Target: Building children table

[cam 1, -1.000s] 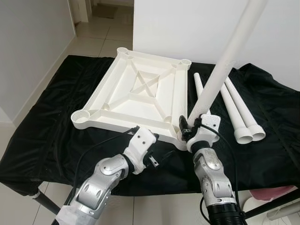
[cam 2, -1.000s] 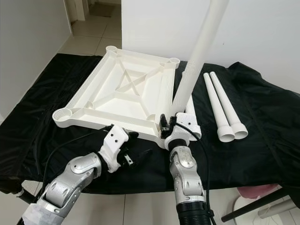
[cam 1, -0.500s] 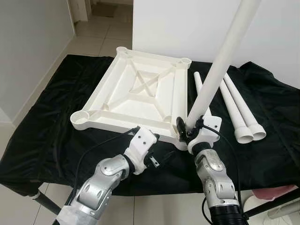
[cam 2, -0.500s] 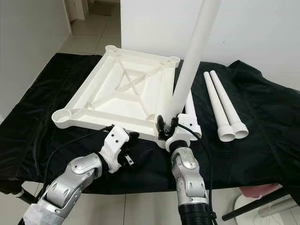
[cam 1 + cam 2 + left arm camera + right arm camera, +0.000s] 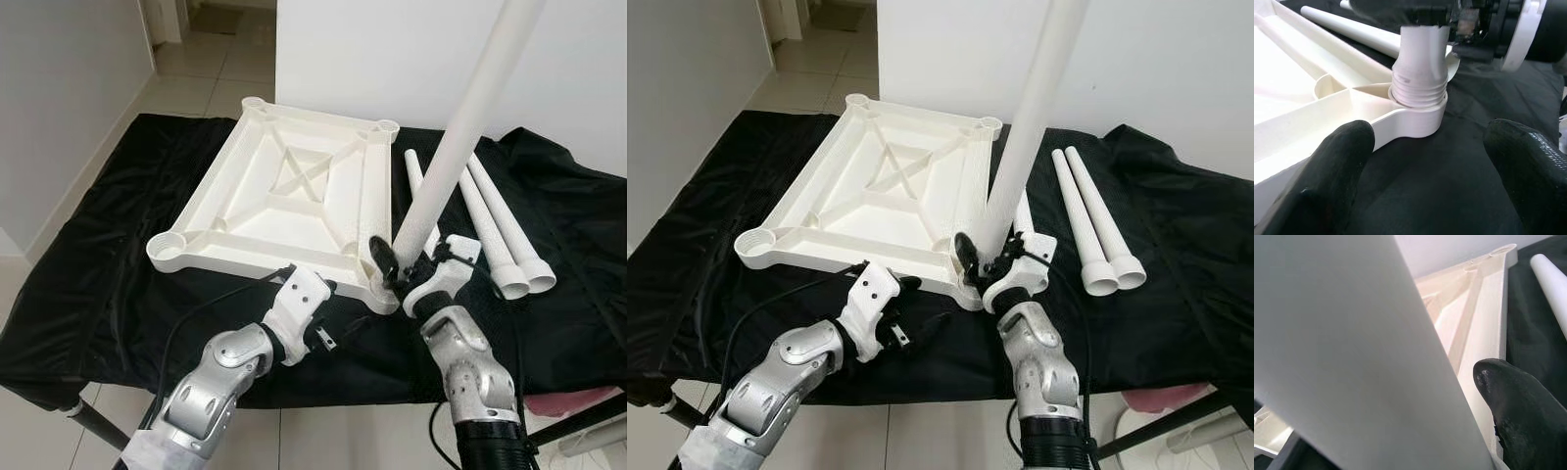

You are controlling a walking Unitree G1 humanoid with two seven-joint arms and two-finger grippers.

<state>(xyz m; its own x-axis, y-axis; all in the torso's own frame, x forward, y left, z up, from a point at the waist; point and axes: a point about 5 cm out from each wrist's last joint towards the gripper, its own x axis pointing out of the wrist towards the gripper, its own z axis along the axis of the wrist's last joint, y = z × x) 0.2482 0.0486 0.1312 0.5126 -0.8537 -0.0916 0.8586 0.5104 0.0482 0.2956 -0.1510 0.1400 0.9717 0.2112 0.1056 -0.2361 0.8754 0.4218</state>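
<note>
A white table top (image 5: pixel 294 186) lies upside down on the black cloth (image 5: pixel 118 264). At its near right corner socket (image 5: pixel 1415 117), a long white table leg (image 5: pixel 460 127) stands nearly upright, its threaded end (image 5: pixel 1419 83) set in the socket. My right gripper (image 5: pixel 397 264) is open around the leg just above the socket, and one finger (image 5: pixel 1518 401) shows beside the leg (image 5: pixel 1352 333). My left gripper (image 5: pixel 338 328) rests open on the cloth just in front of that corner, with its fingers (image 5: pixel 1337 161) on either side of the socket and apart from it.
Three spare white legs (image 5: pixel 500 225) lie side by side on the cloth to the right of the table top. A white wall (image 5: pixel 392 59) rises behind. Tiled floor (image 5: pixel 211 69) lies at the far left. The cloth's front edge runs just below my arms.
My right forearm has swung to the right and its wrist has turned. The leg has tipped a little more upright over the corner socket. The left gripper has barely moved.
</note>
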